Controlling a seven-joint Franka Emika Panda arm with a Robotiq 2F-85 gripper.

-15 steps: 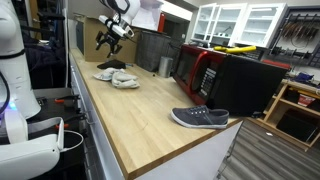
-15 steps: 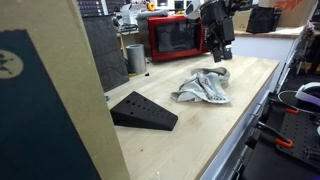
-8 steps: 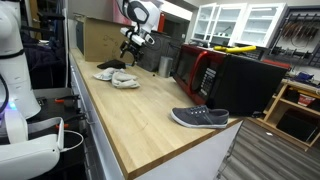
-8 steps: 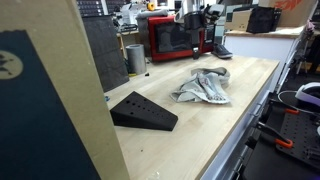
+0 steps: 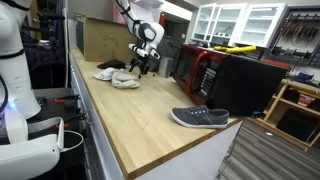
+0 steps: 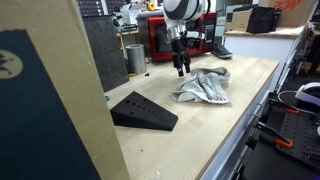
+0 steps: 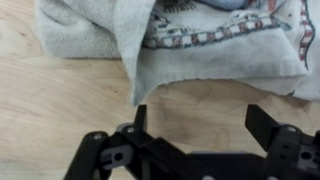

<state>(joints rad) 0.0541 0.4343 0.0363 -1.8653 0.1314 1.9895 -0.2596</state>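
Observation:
My gripper hangs low over the wooden counter, just beside a crumpled grey-white towel. In an exterior view the gripper is at the towel's far edge, fingers pointing down. In the wrist view the two black fingers stand wide apart with bare wood between them, and the towel, with a patterned border, lies just beyond the fingertips. The gripper is open and empty.
A grey shoe lies near the counter's front end; in an exterior view it shows small in the background. A red microwave and a metal cup stand along the back. Counter edge runs alongside.
The arm has swung across from beyond the towel and come down to its edge near the microwave. The towel and shoe have not moved.

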